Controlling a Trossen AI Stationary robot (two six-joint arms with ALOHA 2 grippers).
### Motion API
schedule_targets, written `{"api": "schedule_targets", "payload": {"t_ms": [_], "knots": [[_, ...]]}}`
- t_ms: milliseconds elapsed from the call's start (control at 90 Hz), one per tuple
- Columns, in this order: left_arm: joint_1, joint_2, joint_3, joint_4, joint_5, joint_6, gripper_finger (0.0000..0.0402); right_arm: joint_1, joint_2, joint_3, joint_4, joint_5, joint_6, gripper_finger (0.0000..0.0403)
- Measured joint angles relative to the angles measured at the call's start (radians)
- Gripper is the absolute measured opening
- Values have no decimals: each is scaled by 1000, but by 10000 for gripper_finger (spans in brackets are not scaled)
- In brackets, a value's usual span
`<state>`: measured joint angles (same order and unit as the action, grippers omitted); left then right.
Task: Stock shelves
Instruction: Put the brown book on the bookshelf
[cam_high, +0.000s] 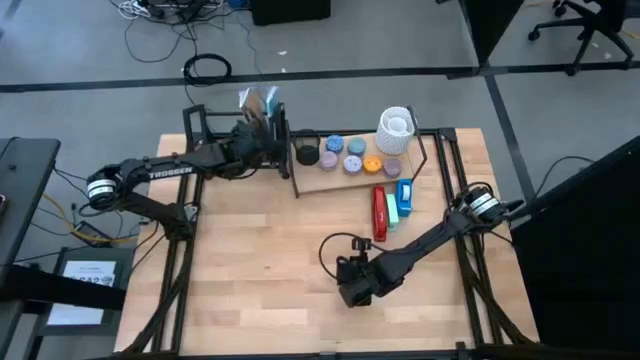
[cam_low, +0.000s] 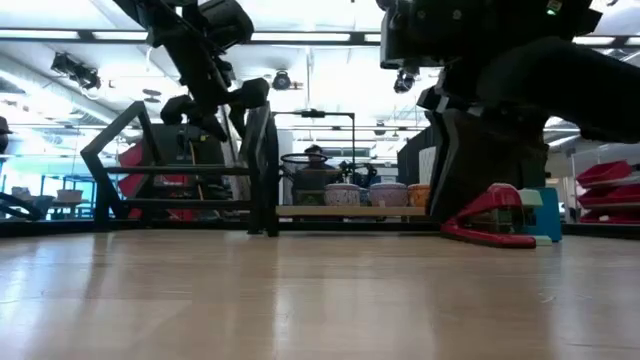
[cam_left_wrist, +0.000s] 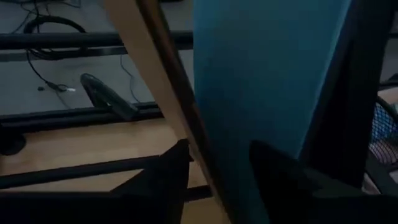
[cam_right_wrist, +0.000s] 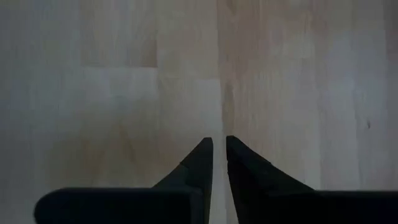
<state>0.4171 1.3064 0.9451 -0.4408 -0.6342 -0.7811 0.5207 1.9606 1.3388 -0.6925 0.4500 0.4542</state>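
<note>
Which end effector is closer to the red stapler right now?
Right. The right end effector hangs over bare tabletop just in front of the red stapler; the left end effector is at the shelves' barred end, farther off.

red stapler (cam_high: 379, 214), white cup (cam_high: 395, 130), floor cables (cam_high: 206, 68)

The table (cam_high: 260, 270) is pale wood in glued strips, smooth with a soft sheen; the low view shows light glancing off it. The shelves (cam_high: 300, 170) join black matt metal tube to a narrow board of pale, unpainted-looking wood. The red stapler (cam_high: 379, 213) looks like glossy plastic. The white cup (cam_high: 396, 130) has a ribbed, matt surface. In the left wrist view a flat blue cover (cam_left_wrist: 267, 87) looks smooth and matt, beside a thin tan card edge (cam_left_wrist: 155, 68). The right pincer (cam_right_wrist: 219, 163) has dark matt fingers.
</note>
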Motion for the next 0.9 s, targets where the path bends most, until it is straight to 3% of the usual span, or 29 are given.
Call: {"api": "schedule_targets", "payload": {"t_ms": [222, 578, 900], "knots": [[0, 0, 0, 3, 2, 25, 119, 0, 0, 0, 2, 0, -3, 20], [0, 0, 1, 28, 20, 130, 10, -19, 0, 0, 37, 0, -13, 20], [0, 0, 1, 55, 23, 176, 14, -31, 0, 0, 69, -5, -20, 20]]}}
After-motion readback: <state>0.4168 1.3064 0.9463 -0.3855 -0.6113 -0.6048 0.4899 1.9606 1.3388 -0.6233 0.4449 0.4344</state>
